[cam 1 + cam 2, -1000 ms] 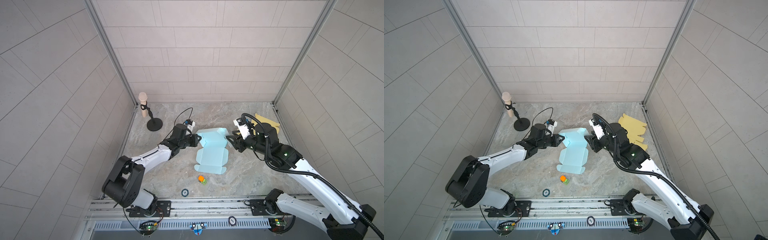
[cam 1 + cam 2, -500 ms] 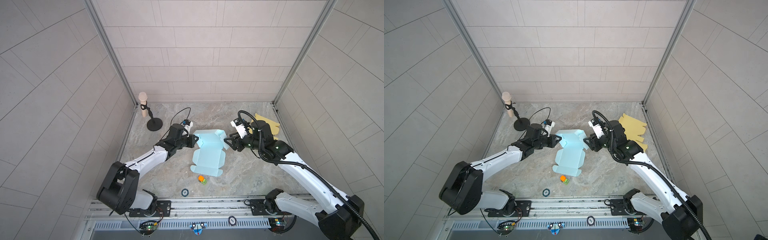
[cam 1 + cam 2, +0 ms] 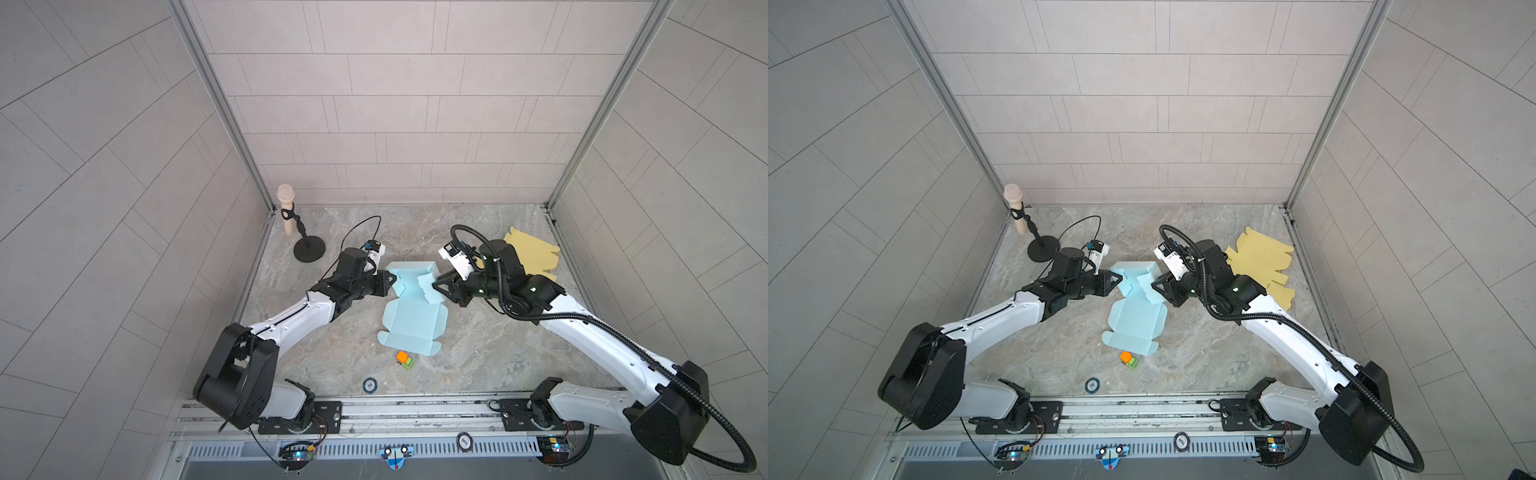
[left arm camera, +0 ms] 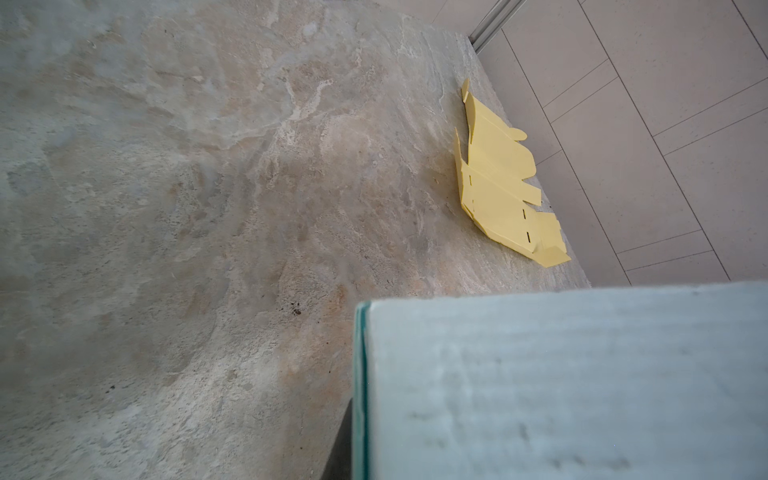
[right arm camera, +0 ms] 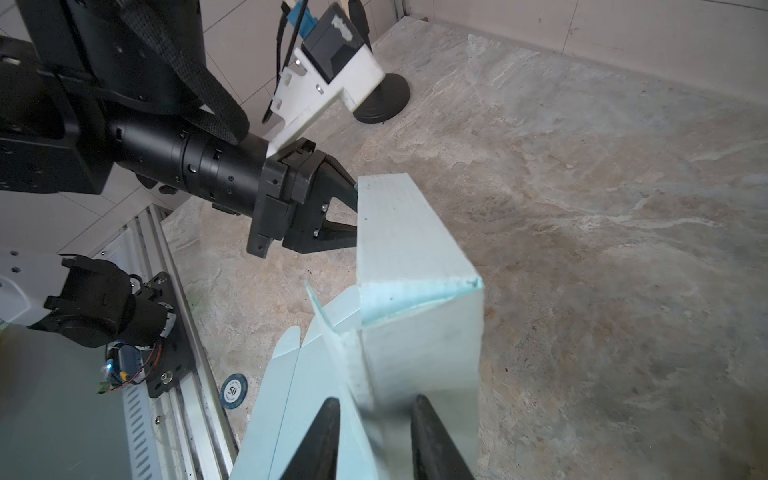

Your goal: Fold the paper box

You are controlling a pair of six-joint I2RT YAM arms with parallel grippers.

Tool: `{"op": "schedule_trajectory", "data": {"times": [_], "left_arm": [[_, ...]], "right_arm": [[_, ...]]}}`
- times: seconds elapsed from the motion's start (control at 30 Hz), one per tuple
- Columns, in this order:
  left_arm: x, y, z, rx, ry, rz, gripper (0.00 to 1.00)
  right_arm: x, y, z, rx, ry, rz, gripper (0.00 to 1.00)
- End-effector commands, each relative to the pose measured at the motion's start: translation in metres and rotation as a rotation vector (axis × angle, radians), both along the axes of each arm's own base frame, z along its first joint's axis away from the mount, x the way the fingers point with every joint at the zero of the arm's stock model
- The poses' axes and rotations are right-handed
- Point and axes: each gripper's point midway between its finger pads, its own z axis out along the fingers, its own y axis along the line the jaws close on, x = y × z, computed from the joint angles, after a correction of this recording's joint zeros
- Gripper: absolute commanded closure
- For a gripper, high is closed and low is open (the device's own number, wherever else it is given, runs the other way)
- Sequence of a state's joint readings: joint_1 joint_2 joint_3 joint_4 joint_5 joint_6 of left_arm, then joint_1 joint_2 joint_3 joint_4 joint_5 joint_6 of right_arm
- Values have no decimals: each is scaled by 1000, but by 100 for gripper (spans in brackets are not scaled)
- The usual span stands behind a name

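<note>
Two boxes: blue box [image 3: 415, 328], yellow box [image 3: 532, 253]. Left jaws pinch blue box; right jaws' grip unclear.

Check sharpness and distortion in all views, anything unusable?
Left wrist view: blue paper box looms too close, blurred; yellow cutout sharp. Right wrist view: box smeared near the right pincer; left pincer crisp. Both top views: even light, soft shadows, wide-angle, walls splay outward.

Stone table [image 3: 478, 232] — blue box [image 3: 415, 324], yellow sheet [image 3: 532, 249]; perhaps a toy [image 3: 404, 360].
</note>
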State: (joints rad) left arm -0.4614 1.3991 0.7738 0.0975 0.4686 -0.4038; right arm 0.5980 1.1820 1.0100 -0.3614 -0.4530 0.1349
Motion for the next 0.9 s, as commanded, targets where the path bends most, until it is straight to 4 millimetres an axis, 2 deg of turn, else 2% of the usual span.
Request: {"op": "schedule_trajectory", "data": {"times": [0.0,0.17,0.4,0.43,0.5,0.67,0.87], "left_arm": [[1,-5,5,-6,-2,2,92],[1,-5,-1,8,18,25,92],[4,-4,-2,16,28,50,91],[5,-4,-1,18,29,58,91],[-2,-14,-1,20,31,35,91],[-3,-20,2,11,41,36,90],[-4,-23,7,6,46,48,90]], "right_arm": [[13,-1,-5,-103,-49,-83,68],[22,6,-18,-187,-49,-195,65],[36,2,-33,-314,-45,-382,63],[37,1,-33,-333,-53,-404,63],[39,-1,-35,-363,-65,-442,64],[44,-10,-38,-447,-92,-546,64],[51,-24,-33,-557,-160,-655,67]]}}
